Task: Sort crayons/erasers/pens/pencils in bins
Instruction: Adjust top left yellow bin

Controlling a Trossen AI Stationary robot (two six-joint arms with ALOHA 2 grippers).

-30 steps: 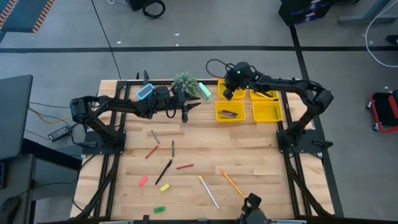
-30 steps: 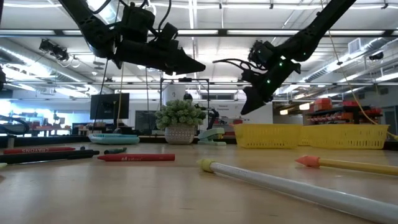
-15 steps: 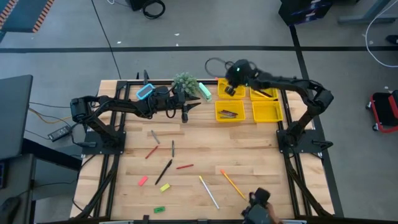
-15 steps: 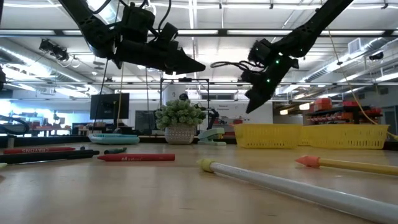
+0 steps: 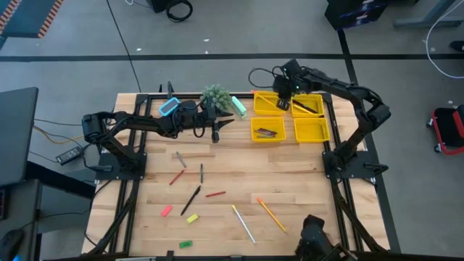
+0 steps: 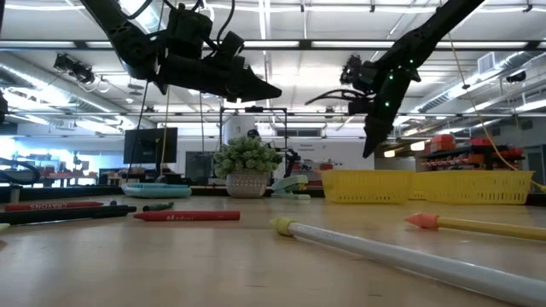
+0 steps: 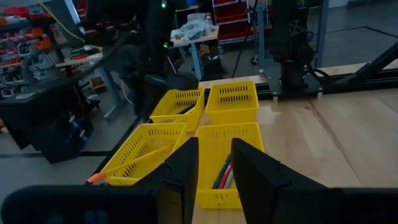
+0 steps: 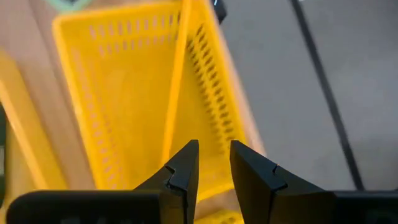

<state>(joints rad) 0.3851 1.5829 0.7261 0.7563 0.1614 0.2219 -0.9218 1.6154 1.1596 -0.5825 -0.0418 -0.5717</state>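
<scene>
Nearest, a whitish pencil (image 5: pixel 243 223), an orange pencil (image 5: pixel 271 214), erasers (image 5: pixel 191 217), red crayons (image 5: pixel 214 194) and a dark pen (image 5: pixel 191 199) lie loose on the surface (image 5: pixel 290 181). Farther back, the left gripper (image 5: pixel 215 133) hovers, jaws slightly apart, empty. Farthest, the right gripper (image 5: pixel 284 100) hangs over the yellow bins (image 5: pixel 312 130), jaws slightly apart, empty.

Bright, even light from ceiling strip fixtures (image 6: pixel 273 47), v. visible in low view, w/ some glare off them. Shadows on table (image 5: pixel 304 181) soft, short, barely there. Low view: whitish pencil (image 6: pixel 384 251) up close is soft, out of focus; room behind sharper. Right wrist view: yellow bin (image 8: pixel 124 87) smeared w/ motion blur. Left wrist view: near fingers (image 7: pixel 255 171) dark, blurry; backgd a bit dim.
</scene>
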